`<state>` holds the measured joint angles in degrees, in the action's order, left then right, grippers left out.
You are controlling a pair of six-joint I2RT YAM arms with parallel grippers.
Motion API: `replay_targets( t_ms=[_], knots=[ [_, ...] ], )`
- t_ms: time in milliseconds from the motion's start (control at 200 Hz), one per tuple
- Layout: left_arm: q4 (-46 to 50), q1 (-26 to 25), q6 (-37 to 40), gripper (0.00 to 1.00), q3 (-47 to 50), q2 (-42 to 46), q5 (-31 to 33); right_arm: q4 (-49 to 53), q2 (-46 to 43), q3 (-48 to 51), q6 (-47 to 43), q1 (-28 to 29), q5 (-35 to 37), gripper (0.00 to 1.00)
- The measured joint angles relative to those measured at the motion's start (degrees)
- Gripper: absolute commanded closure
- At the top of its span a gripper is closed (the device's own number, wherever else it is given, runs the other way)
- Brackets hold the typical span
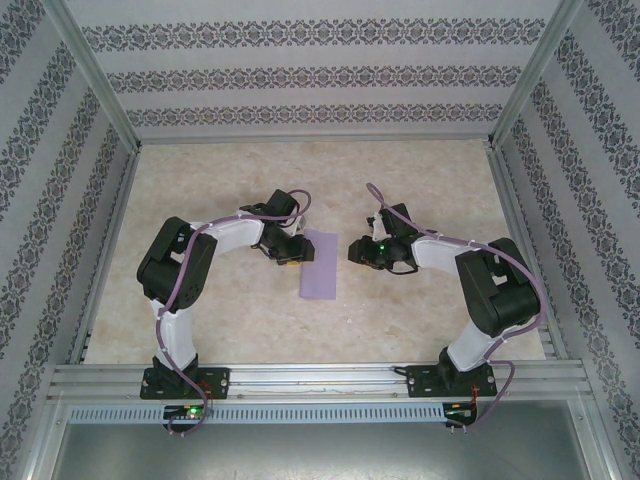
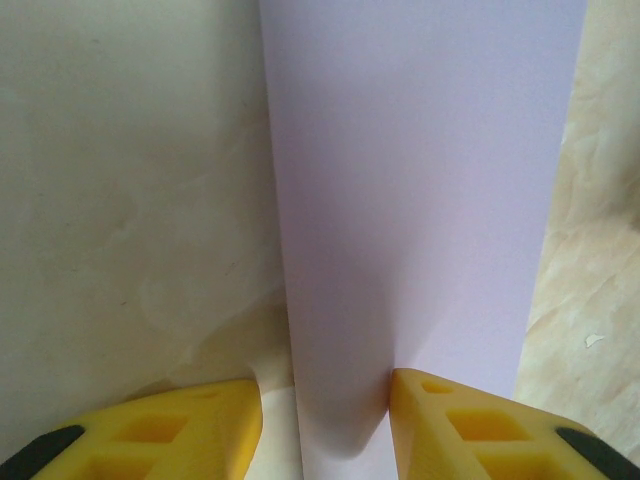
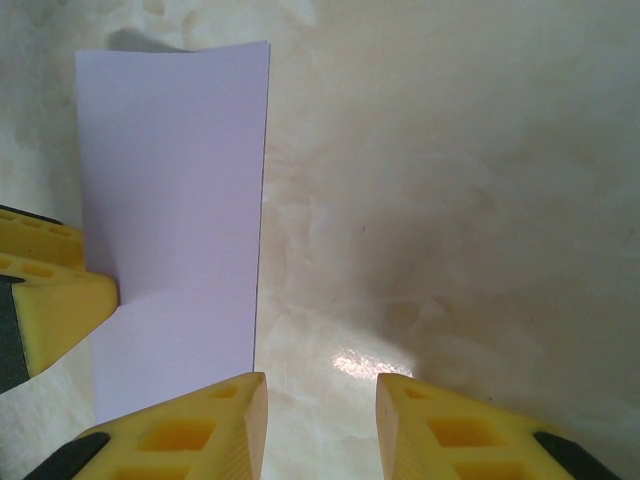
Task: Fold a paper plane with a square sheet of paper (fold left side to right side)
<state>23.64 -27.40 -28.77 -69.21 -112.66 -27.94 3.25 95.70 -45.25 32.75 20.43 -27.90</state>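
Note:
The square sheet of paper lies on the table between the two arms as a narrow lavender strip, folded in half lengthwise. My left gripper is at its left edge. In the left wrist view the paper runs away from the camera, and its near end bulges up between the yellow fingers of the left gripper. The right finger touches it and the left finger stands apart, so the jaws are open. My right gripper is open over bare table just right of the paper, with nothing between its fingers.
The marble-patterned table is bounded by aluminium rails at the near edge and by patterned walls on three sides. A left gripper finger shows at the paper's far edge in the right wrist view.

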Motion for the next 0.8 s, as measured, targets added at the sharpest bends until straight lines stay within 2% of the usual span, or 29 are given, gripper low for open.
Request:
replay_targets(
  t_ms=[635, 799],
  knots=[
    [0.0, 0.0, -0.1, 0.57, 0.0, -0.1, 0.0, 0.0, 0.2, 0.0, 0.0, 0.0, 0.0, 0.66],
    [0.0, 0.0, -0.1, 0.57, 0.0, -0.1, 0.0, -0.1, 0.3, -0.1, 0.0, 0.6, -0.7, 0.72]
  ],
)
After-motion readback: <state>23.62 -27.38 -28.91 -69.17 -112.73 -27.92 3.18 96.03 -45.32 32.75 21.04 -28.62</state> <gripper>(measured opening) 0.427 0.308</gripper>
